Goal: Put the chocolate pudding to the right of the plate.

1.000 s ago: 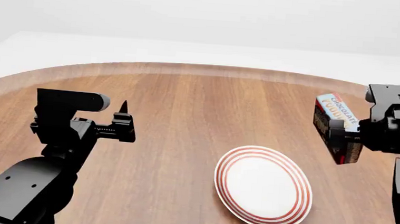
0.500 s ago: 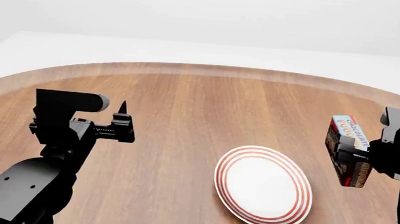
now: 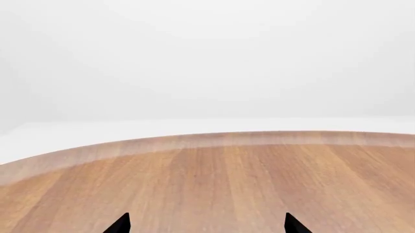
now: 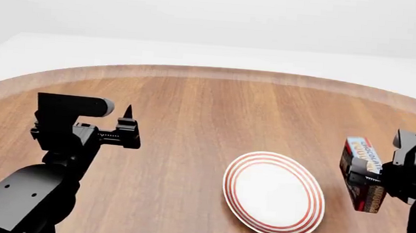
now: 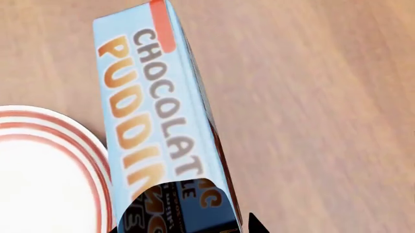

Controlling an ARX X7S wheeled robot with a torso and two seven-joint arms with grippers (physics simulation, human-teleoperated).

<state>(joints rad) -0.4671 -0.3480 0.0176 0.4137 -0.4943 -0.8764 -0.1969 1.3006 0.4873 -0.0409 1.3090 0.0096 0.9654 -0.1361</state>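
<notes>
The right gripper point(image 4: 376, 180) clamps the small brown-and-blue chocolate pudding point(image 4: 363, 174) carton just right of the red-ringed white plate point(image 4: 274, 193) for placement, while the left gripper point(image 4: 128, 126) idles with jaws apart.

A round wooden table point(image 4: 193, 121) with a paler rim, white surroundings

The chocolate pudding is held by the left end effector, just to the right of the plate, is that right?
Not quite. The head view shows the chocolate pudding held by the right end effector, not the left; the left end effector is empty and open, far off on the other side. The rest holds: the carton is just to the right of the plate.
</notes>
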